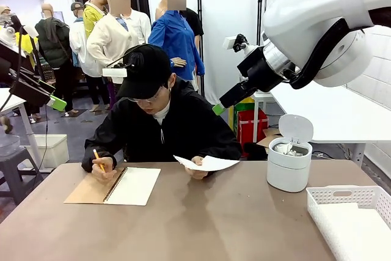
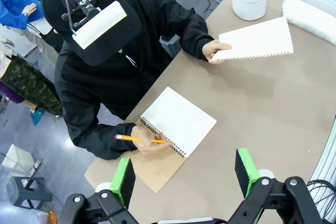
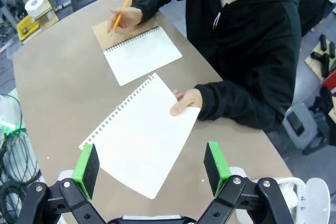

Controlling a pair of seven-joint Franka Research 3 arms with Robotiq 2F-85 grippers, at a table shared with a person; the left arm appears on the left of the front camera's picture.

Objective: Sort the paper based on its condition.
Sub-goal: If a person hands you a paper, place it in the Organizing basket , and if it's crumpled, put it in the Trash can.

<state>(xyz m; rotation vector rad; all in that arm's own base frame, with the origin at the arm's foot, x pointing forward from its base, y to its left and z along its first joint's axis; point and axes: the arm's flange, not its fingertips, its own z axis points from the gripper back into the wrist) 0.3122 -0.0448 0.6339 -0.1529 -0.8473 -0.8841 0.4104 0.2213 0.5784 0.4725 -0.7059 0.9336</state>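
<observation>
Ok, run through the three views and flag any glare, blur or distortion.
Front view: even light, soft shadows, no glare on the table. Left wrist view: wide-angle stretch toward the edges; the loose sheet is bright, its punch holes sharp. Right wrist view: that sheet washes out to flat white.
</observation>
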